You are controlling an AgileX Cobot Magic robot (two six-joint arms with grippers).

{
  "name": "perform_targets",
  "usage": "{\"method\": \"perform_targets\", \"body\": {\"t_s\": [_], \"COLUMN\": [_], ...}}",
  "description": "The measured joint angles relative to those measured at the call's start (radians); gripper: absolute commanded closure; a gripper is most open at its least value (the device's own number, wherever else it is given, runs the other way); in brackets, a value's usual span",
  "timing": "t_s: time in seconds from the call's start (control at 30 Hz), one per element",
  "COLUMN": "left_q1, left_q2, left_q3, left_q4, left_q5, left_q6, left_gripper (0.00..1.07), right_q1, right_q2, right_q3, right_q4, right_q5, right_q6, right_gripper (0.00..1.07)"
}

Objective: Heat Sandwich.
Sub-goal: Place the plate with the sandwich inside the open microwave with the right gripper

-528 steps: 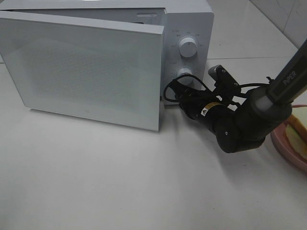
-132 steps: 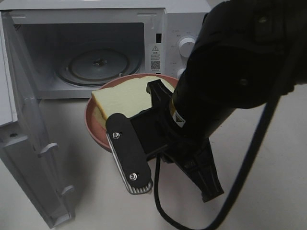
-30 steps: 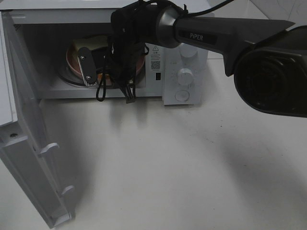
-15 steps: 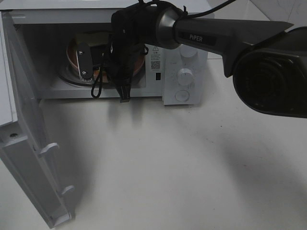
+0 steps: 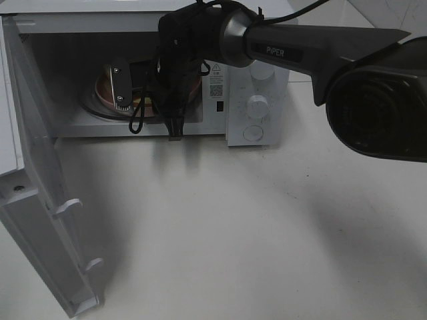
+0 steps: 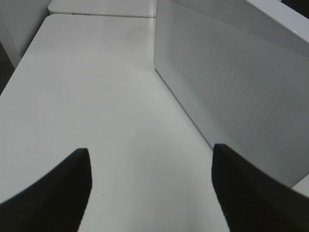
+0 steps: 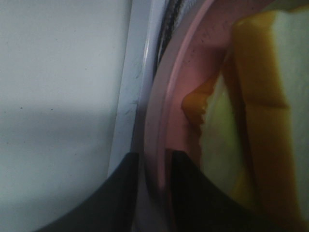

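Observation:
The sandwich (image 7: 256,121), white bread with yellow filling, lies on the pink plate (image 7: 159,111) inside the open microwave (image 5: 260,67). In the exterior high view the plate (image 5: 107,90) rests on the glass turntable (image 5: 93,112), mostly hidden behind my right arm. My right gripper (image 7: 154,193) reaches into the cavity; its fingers straddle the plate's rim with a thin gap showing, so it stands slightly open. My left gripper (image 6: 149,193) is wide open over bare table, holding nothing, beside the door's outer face (image 6: 231,96).
The microwave door (image 5: 33,200) swings out toward the front left. Two knobs (image 5: 257,105) and a button sit on the panel at the right. My right arm (image 5: 373,87) crosses above the white table (image 5: 267,233).
The right gripper has stayed at about the same place, and its fingers still straddle the plate's rim. The left gripper has stayed as it was.

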Motion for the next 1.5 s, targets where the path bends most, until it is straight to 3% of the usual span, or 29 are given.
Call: {"method": "perform_targets", "body": {"t_s": [0.07,0.27,1.5], "left_q1": [0.000,0.000,0.000], "left_q2": [0.000,0.000,0.000], "left_q3": [0.000,0.000,0.000], "left_q4": [0.000,0.000,0.000], "left_q5": [0.000,0.000,0.000], "left_q6": [0.000,0.000,0.000], "left_gripper": [0.39,0.39,0.39], "right_q1": [-0.004,-0.004,0.039], "right_q2": [0.000,0.000,-0.103], "right_q3": [0.000,0.000,0.000], "right_q4": [-0.006,-0.008,0.013], "right_q5": [0.000,0.003,0.202], "right_q6": [0.000,0.005,0.136], "right_gripper": [0.59,0.54,0.53]}}
